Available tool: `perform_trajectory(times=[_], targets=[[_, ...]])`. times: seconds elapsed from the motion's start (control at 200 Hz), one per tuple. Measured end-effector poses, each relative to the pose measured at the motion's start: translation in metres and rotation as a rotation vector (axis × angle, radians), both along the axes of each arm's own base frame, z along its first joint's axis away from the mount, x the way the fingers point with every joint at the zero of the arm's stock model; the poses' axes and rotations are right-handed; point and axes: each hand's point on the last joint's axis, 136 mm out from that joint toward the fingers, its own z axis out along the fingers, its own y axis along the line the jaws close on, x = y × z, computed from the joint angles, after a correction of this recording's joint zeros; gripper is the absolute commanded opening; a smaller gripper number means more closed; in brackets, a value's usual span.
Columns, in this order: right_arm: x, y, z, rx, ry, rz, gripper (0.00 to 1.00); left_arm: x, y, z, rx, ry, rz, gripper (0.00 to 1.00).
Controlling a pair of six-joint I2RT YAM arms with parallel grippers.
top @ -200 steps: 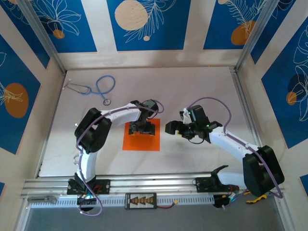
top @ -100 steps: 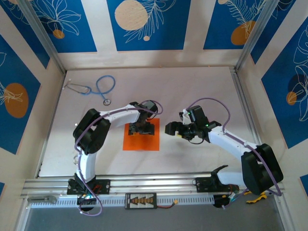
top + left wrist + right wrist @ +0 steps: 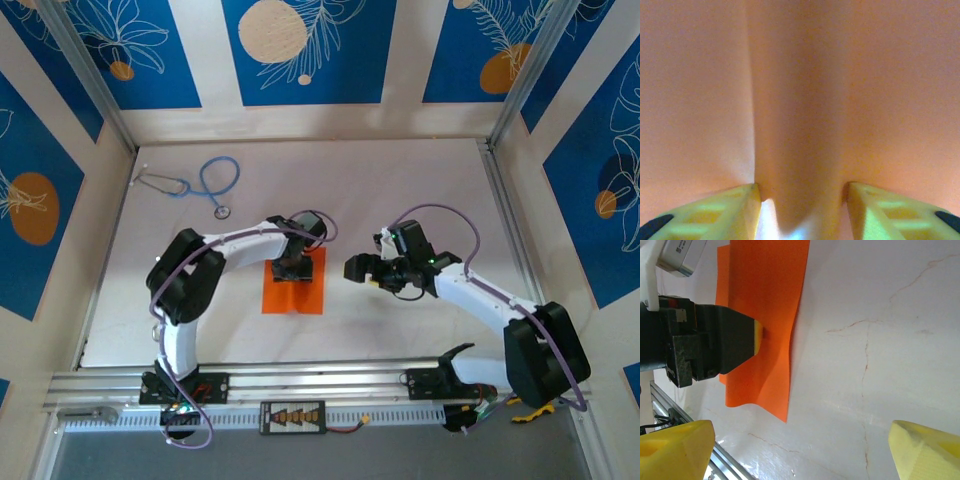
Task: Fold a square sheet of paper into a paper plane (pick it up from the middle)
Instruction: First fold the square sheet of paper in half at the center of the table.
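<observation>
Nearest the arm bases, the square sheet of paper (image 3: 293, 298) lies on the bench (image 3: 400, 180) about midway between its near and far edges, a little left of centre. The near edge of the sheet is lifted in a shallow wave, as the right wrist view (image 3: 767, 300) shows.

The left claw (image 3: 292, 268) is planted on the middle of the sheet, so the paper lies directly under it. It is plainly the closer arm for the pick. In its own camera the left claw (image 3: 801, 212) is about half-closed. Both yellow fingers (image 3: 710, 212) press on the orange paper (image 3: 800, 100), and a soft ridge has buckled up between them. The ridge runs from the bench's near side toward its far side, crosswise to the line between the fingers. That hump fills the space between the fingers, so I judge the paper gathered but not yet clamped. The pinch needs more closure before any lift.

The right claw (image 3: 358, 270) hangs just off the sheet's right edge, apart from it. Its jaws are spread wide and it holds nothing (image 3: 800, 447).

Farthest away, a blue stethoscope (image 3: 205, 183) rests near the bench's far left corner, well apart from the paper.
</observation>
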Motion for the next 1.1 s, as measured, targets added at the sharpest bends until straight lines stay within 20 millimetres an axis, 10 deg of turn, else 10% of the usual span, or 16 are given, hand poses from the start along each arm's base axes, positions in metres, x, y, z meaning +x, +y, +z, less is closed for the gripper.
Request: perform_trajectory(times=[0.555,1.101], targets=[[0.000,-0.024,0.015,-0.016,-0.046,-0.170,0.90,-0.014,0.000,0.061,-0.297,-0.236,0.032,0.26],[0.010,-0.023,0.030,0.126,-0.006,-0.272,0.89,-0.029,-0.065,0.104,-0.909,-0.177,0.055,0.29]])
